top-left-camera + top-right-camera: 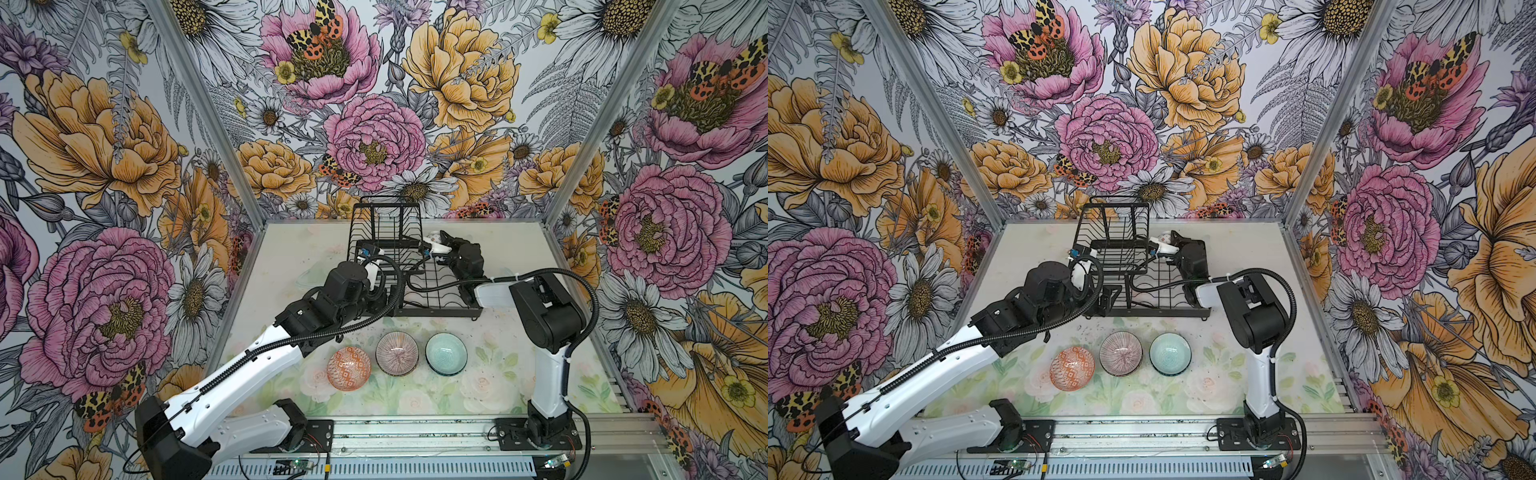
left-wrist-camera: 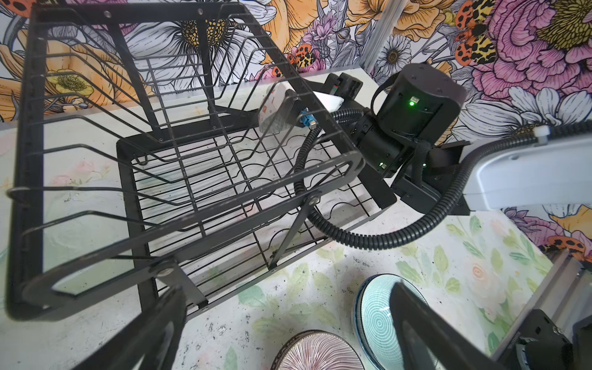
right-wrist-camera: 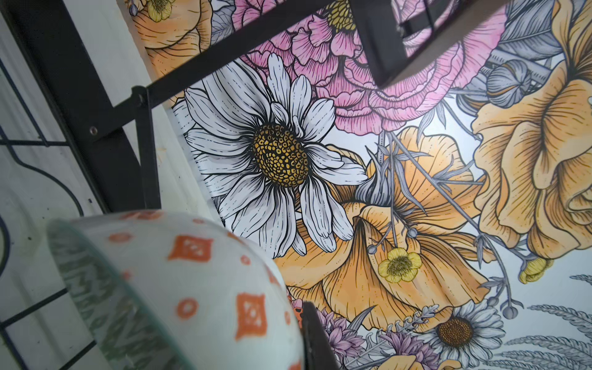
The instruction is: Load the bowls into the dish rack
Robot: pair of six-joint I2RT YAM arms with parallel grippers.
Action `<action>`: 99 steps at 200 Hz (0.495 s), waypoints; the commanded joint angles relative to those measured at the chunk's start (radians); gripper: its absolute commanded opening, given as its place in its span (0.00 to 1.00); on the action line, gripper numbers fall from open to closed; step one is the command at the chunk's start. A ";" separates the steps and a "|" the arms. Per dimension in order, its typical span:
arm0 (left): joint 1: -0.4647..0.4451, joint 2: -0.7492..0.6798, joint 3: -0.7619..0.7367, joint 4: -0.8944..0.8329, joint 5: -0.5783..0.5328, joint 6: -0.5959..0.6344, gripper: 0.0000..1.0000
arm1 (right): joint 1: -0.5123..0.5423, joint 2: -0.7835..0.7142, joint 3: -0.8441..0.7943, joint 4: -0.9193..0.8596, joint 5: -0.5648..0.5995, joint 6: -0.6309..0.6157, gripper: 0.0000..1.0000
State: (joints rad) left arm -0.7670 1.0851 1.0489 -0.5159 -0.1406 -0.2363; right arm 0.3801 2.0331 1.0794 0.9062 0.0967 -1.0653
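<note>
The left fingers (image 2: 153, 326) stand wide apart and hold nothing. In both top views that arm reaches to the left side of the rack (image 1: 386, 203), by its raised basket (image 1: 376, 226).

Toward the front of the surface (image 1: 286, 249), three bowls sit upright in a row, apart from the rack. The orange bowl (image 1: 348, 369) is leftmost, the pink bowl (image 1: 397, 354) is just beside it, and the teal bowl (image 1: 446, 354) is just beside that.

The rack stands behind them at the middle rear of the surface, with its tray (image 1: 436, 312) running to the right from under the basket.

At the rack's right rear, the right fingers (image 3: 315, 339) are clamped together on the rim of a white bowl (image 1: 433, 238). This bowl has orange marks outside and a green pattern inside. It is tipped on edge, just to the right of the basket and over the tray's far end. I cannot tell whether it touches the wires.
</note>
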 commanded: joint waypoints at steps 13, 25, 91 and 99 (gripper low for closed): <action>0.010 -0.020 -0.004 0.016 0.002 -0.009 0.99 | 0.028 0.040 0.068 0.037 -0.036 0.002 0.00; 0.010 -0.025 -0.006 0.016 0.004 -0.010 0.99 | 0.035 0.054 0.073 0.026 -0.041 0.004 0.00; 0.009 -0.036 -0.015 0.014 0.009 -0.011 0.99 | 0.061 0.108 0.127 -0.004 -0.039 0.034 0.00; 0.009 -0.036 -0.017 0.014 0.010 -0.012 0.99 | 0.064 0.117 0.133 -0.003 -0.033 0.039 0.00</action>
State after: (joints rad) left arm -0.7670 1.0657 1.0485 -0.5163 -0.1402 -0.2363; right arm 0.4225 2.1273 1.1584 0.8536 0.0738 -1.0595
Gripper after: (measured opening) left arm 0.988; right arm 0.131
